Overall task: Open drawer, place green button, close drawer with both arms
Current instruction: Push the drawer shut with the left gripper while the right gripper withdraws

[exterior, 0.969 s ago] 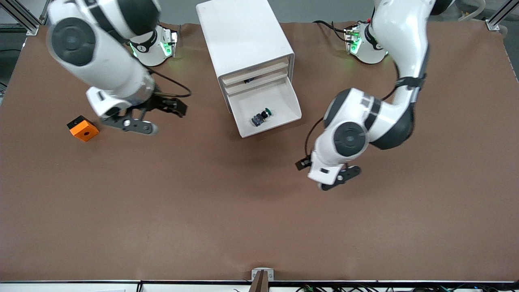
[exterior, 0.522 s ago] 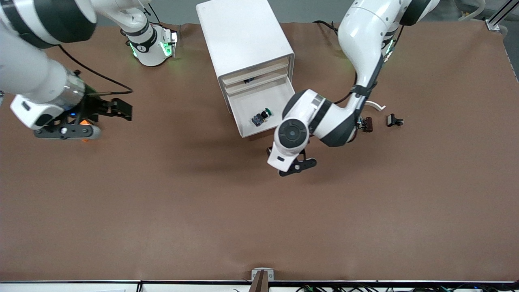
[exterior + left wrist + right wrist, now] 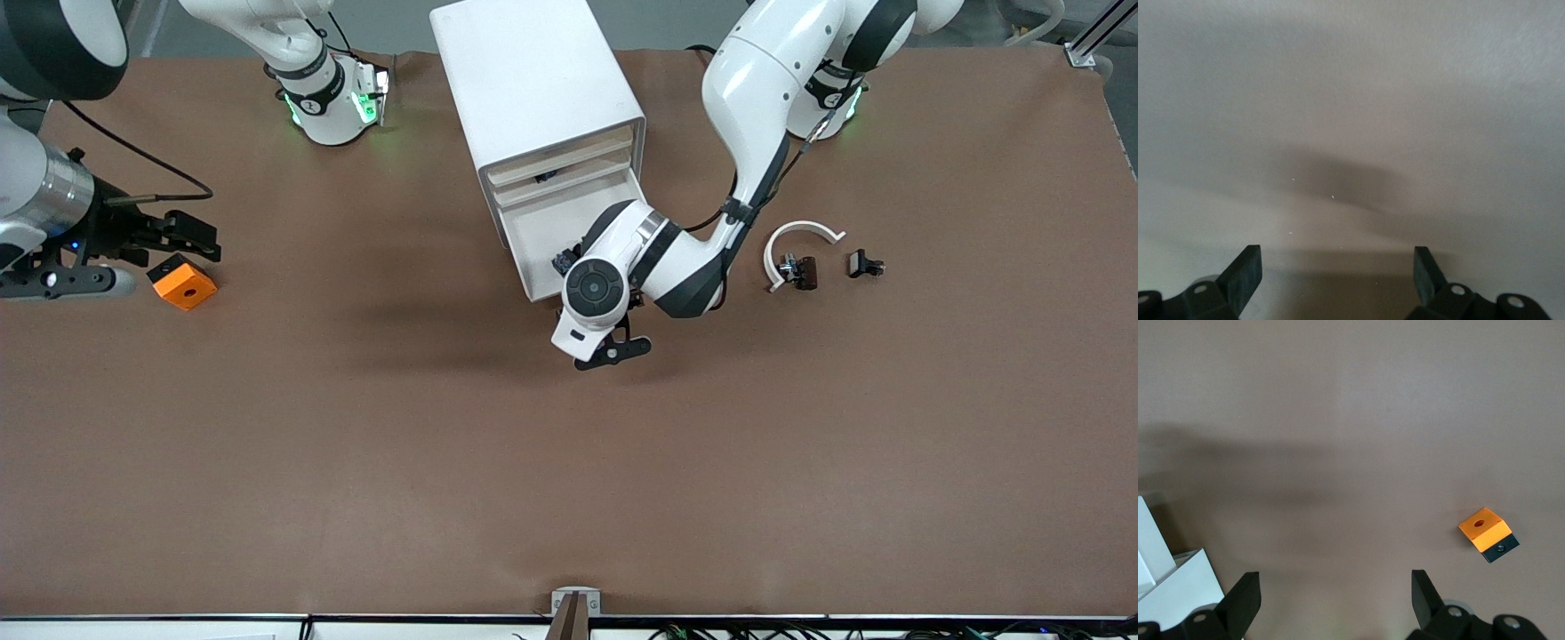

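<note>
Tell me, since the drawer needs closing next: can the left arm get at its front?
Probably yes: the left gripper, open and empty, hangs just in front of the open drawer, with only bare table between them.

Left arm (image 3: 756, 116): reaches from its base toward 7 o'clock, elbow bent, wrist low.
Left gripper (image 3: 1336, 280): fingers spread wide, nothing between.
Right gripper (image 3: 1335, 603): fingers spread wide, empty, at 9 o'clock edge.

Just bare table (image 3: 1351, 100) is seen here, plain and brownish-grey, with a soft dark shadow cast across the middle. The left gripper (image 3: 1337, 270) is shown with both black fingertips (image 3: 1245, 273) spread wide apart, nothing held between them
</note>
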`<act>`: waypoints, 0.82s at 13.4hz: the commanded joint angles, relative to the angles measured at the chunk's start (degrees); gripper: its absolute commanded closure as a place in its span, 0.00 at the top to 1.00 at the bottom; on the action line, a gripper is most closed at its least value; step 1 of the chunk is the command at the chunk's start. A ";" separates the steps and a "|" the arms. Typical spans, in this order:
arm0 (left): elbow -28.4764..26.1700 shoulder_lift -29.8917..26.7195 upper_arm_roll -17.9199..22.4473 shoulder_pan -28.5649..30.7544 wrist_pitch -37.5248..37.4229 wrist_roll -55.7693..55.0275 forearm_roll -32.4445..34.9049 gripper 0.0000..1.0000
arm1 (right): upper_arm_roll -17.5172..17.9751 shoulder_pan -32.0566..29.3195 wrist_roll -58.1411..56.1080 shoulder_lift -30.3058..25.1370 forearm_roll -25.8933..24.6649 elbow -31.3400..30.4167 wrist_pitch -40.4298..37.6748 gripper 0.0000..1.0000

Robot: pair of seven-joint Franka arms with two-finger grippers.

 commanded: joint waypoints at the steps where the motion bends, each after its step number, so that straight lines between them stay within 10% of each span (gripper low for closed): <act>1: 0.33 0.50 0.07 -2.20 0.52 0.28 -0.67 1.00 | 0.83 -0.52 -0.47 -6.04 -0.87 -6.36 2.20 1.00; 11: -0.73 0.50 -0.54 -8.18 -0.09 -0.95 -11.20 1.00 | 0.92 -3.42 -5.40 -4.55 -0.87 3.66 -2.19 1.00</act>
